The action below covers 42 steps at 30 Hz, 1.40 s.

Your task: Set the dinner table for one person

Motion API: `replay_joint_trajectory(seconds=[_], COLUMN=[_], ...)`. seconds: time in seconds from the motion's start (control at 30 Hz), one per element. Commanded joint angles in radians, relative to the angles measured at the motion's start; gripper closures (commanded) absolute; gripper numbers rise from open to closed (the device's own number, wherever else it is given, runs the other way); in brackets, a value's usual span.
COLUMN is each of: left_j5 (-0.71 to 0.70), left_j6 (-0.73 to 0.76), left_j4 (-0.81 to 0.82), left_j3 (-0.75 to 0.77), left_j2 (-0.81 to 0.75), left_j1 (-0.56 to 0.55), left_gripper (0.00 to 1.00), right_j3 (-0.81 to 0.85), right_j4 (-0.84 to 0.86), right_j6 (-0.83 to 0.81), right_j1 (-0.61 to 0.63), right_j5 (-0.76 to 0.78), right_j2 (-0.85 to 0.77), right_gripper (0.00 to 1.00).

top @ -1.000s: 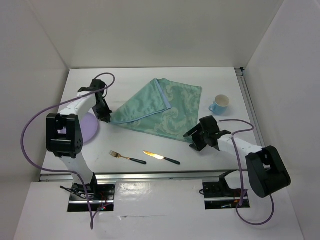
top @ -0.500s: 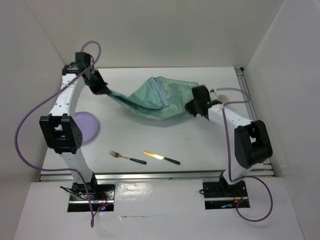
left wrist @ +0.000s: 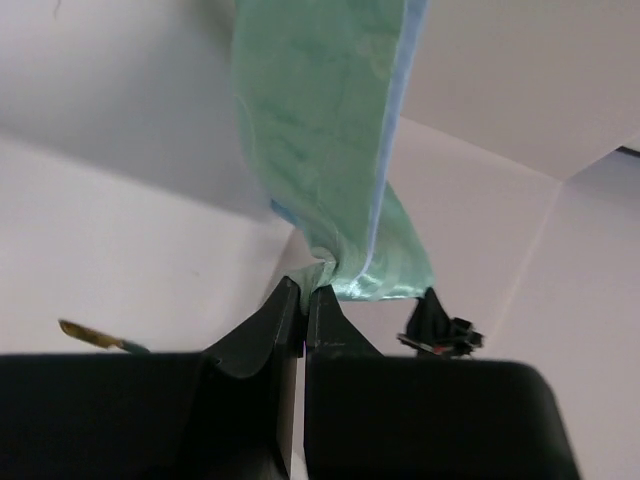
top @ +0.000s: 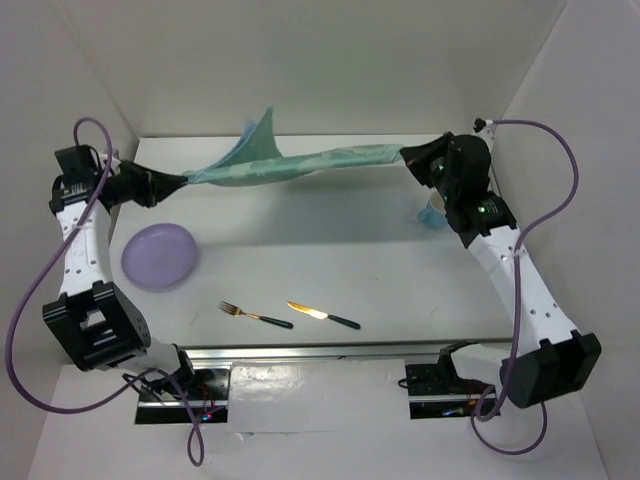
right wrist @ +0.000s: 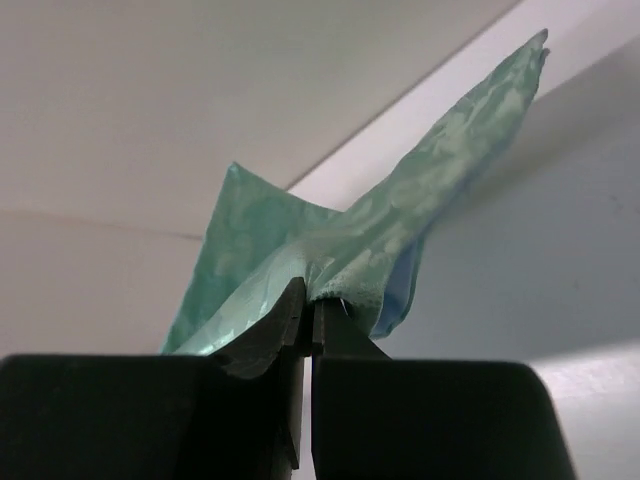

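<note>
Teal-green patterned cloth [top: 300, 165] is held stretched in mid-air between the two arms, above the far part of the dinner table [top: 350, 260]. The left gripper [top: 180, 183] is clamped on one end of the cloth and the right gripper [top: 410, 158] on the other. Each wrist view shows the jaws pinched together with fabric bunched at the tips. The cloth hangs as a twisted band, with one corner standing upward near its middle, and it touches nothing below. On the tabletop lie a lilac plate [top: 158, 256] at the left and a fork [top: 255, 315] and knife [top: 322, 316] in a row near the front rail. A pale blue object, probably a cup [top: 432, 215], is mostly hidden behind the right arm. The step in hand appears to be spreading the cloth as a place mat, with no tableware arranged yet. The next move calls for both arms to untwist the band and keep it raised under tension. That way the cloth hangs spread open between the grippers, apart from plate and cutlery, before either grip lets go.
</note>
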Motion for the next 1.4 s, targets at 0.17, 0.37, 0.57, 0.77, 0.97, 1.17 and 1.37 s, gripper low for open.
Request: replay_joint_trajectory(seconds=[0.17,0.37,0.57,0.77,0.97,1.17,1.37], left_j5=[0.077,0.119,0.150,0.099,0.099,0.024,0.035], left_j6=[-0.035,-0.033,-0.059,-0.082,-0.068,-0.015,-0.038], left_j4=[0.063,0.064,0.128,0.185,0.196,0.171,0.196], left_j3=[-0.035,0.087,0.203,0.275,0.373,0.540,0.874], left_j2=[-0.039,-0.039,-0.089,-0.123,-0.017,0.218,0.521], left_j1=[0.027,0.027,0.027,0.027,0.003,-0.080,-0.176], left_gripper=[1.00,1.00,1.00,1.00,1.00,1.00,1.00], right_j3=[-0.056,0.079,0.216,0.338,0.510,0.639,0.851], right_j4=[-0.082,-0.082,-0.109,-0.135,-0.126,-0.027,0.076], right_j6=[-0.053,-0.091,-0.139,-0.202,-0.242,-0.242,-0.185], right_j1=[-0.026,-0.026,-0.015,-0.015,-0.041,-0.125,-0.207], right_j5=[0.019,-0.031,-0.055,-0.077,-0.158,-0.284,-0.396], right_j2=[-0.065,-0.034,-0.059,-0.022,0.162,0.358,0.604], right_gripper=[1.00,1.00,1.00,1.00,1.00,1.00,1.00])
